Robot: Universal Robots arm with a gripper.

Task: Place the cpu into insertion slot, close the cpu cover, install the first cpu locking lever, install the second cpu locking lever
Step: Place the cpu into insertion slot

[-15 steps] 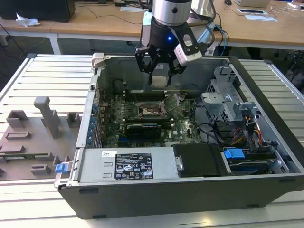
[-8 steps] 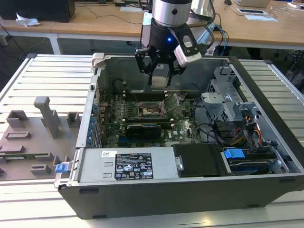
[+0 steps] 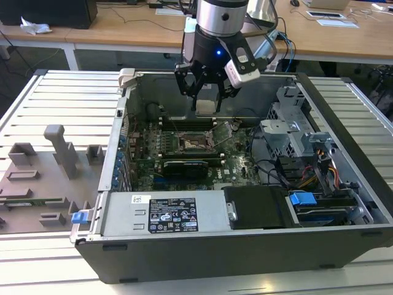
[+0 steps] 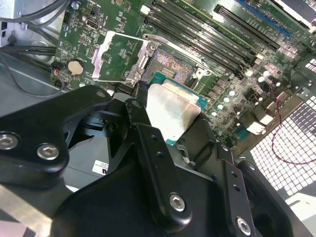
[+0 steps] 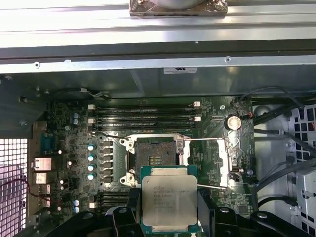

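Black gripper hovered over green motherboard, fingers clamped on small square silvery cpu. Chip hung above dark square insertion slot, unseated. Silvery frame cpu cover stood flipped open beside slot.

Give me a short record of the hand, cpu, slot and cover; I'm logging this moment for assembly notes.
hand: shut on cpu
cpu: held flat above the slot, not yet seated
slot: empty, uncovered
cover: flipped open beside the slot
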